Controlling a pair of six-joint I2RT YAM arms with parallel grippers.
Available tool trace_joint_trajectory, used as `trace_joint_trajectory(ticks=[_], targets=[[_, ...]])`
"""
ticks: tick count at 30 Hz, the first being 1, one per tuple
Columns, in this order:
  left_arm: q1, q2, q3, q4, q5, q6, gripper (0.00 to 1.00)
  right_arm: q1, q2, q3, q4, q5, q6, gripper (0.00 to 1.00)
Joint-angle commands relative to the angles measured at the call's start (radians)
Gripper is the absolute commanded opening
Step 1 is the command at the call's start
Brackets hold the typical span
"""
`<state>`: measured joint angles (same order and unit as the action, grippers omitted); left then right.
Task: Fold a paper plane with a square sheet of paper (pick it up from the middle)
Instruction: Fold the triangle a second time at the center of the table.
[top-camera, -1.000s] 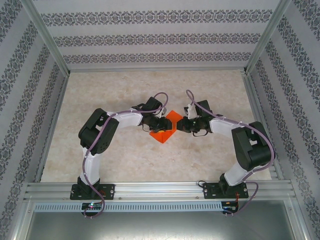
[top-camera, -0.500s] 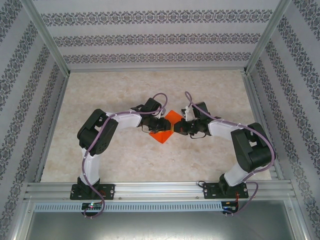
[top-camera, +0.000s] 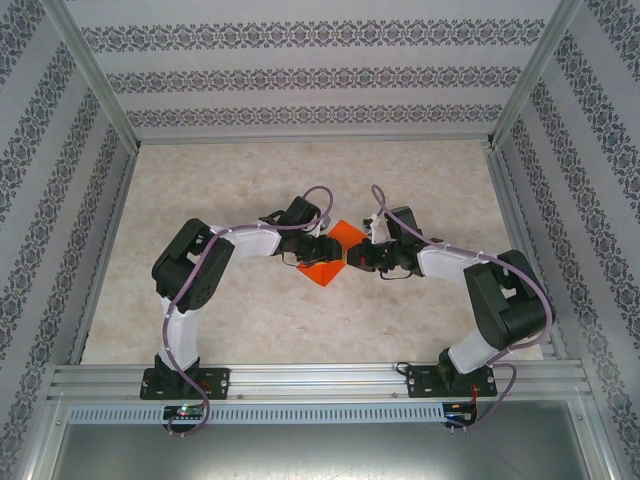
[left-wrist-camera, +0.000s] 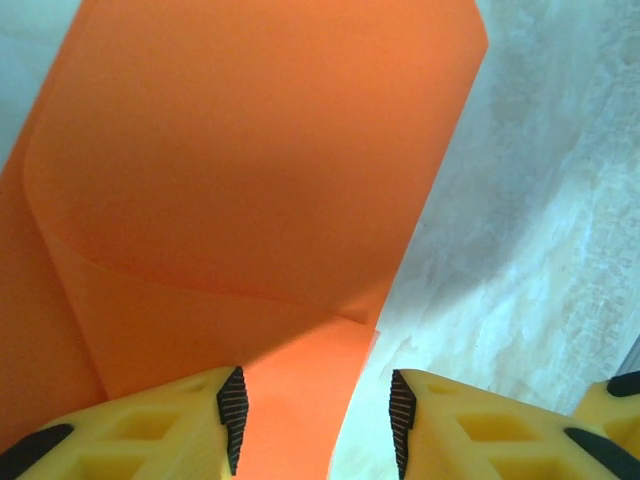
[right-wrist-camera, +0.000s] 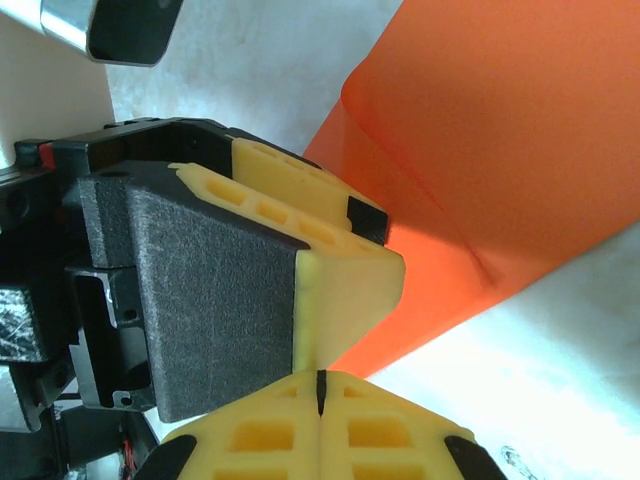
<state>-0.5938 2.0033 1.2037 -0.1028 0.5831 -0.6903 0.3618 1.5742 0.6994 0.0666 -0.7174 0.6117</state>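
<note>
Between left tool and right tool lies the paper.

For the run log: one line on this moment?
sheet: curled over, on table | left gripper: open over it | right gripper: shut

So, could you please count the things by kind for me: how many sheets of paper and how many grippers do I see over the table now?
square sheet of paper, orange, partly folded: 1
grippers with yellow fingers: 2 (left gripper, jaws apart; right gripper, jaws together)
Total: 3
</note>
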Motion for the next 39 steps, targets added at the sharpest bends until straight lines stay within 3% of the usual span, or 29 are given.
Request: trace_joint_trajectory(ticks=[1, 7, 11, 14, 39], targets=[[0.006, -0.009, -0.022, 0.025, -0.006, -0.023, 0.48, 0.008, -0.016, -0.036, -0.017, 0.002, 0.008, 0.00], [0.008, -0.032, -0.035, 0.045, -0.019, -0.032, 0.45, 0.005, -0.026, -0.056, -0.026, 0.001, 0.011, 0.00], [0.008, -0.027, -0.037, 0.034, -0.019, -0.031, 0.27, 0.007, -0.023, -0.051, 0.005, -0.001, 0.033, 0.00], [0.008, -0.026, -0.043, 0.027, -0.019, -0.026, 0.20, 0.006, -0.019, -0.039, 0.017, 0.014, 0.043, 0.00], [0.009, -0.012, -0.034, -0.011, -0.122, -0.012, 0.14, 0.039, 0.192, 0.096, 0.047, 0.045, 0.022, 0.00]])
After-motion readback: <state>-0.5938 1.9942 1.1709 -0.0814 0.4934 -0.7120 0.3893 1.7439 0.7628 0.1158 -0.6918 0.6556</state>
